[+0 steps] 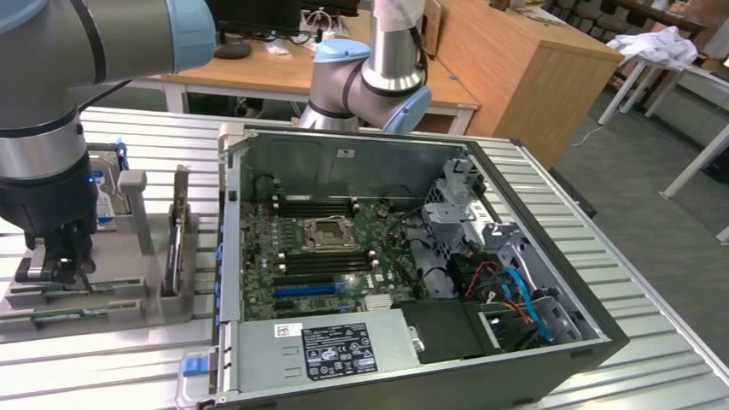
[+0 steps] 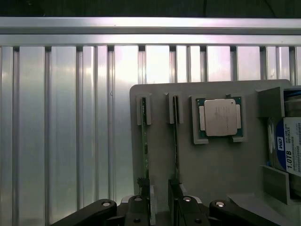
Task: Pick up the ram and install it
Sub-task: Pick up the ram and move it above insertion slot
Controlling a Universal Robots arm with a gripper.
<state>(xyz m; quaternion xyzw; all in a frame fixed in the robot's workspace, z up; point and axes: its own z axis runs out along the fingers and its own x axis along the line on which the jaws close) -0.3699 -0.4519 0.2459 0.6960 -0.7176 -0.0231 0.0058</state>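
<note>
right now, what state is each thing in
ram sticks: two, on edge in holder slots, ungripped
gripper: open, low over the ram sticks
processor: flat in its holder recess
hard drive: upright in the holder
computer case: side open, motherboard exposed

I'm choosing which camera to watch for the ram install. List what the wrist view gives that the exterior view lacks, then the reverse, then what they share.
Wrist view adds: the square silver processor chip in its recess.

Exterior view adds: the open computer case, its motherboard, and the arm.

Shared: the ram on edge in the grey holder's slots, the open gripper over the holder, the blue-labelled hard drive, and the ribbed metal table.
</note>
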